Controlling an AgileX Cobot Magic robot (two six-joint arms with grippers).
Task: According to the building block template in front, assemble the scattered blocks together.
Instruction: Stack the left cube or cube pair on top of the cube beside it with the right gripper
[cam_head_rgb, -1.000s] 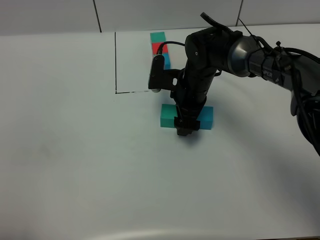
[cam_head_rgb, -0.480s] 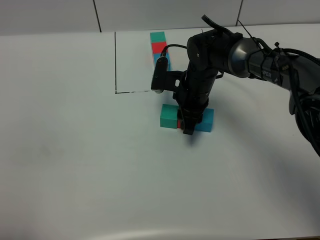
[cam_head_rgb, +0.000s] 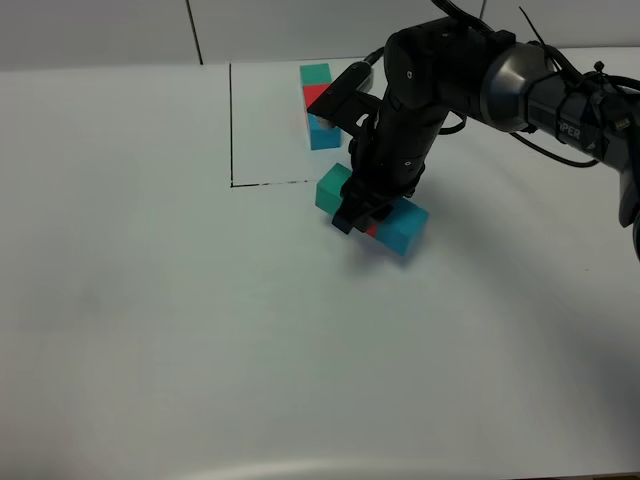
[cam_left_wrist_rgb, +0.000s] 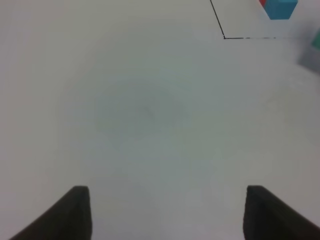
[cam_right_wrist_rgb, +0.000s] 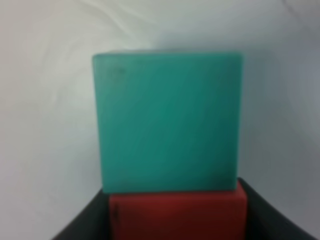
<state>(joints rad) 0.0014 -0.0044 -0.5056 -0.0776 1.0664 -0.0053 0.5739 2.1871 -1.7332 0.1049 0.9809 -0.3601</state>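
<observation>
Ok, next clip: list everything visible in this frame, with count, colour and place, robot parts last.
building block template: one row of three touching cubes, teal-green, red, blue, at the table's far side beside the black lines.
black lines: two, drawn on the table, meeting at a corner.
scattered blocks: three, teal-green, red, blue, in a slanted row near the template; red one between the others.
table: one, white.
right gripper: one, black, shut on the red block.
left gripper: one, black, jaws apart over bare table, holding nothing.
</observation>
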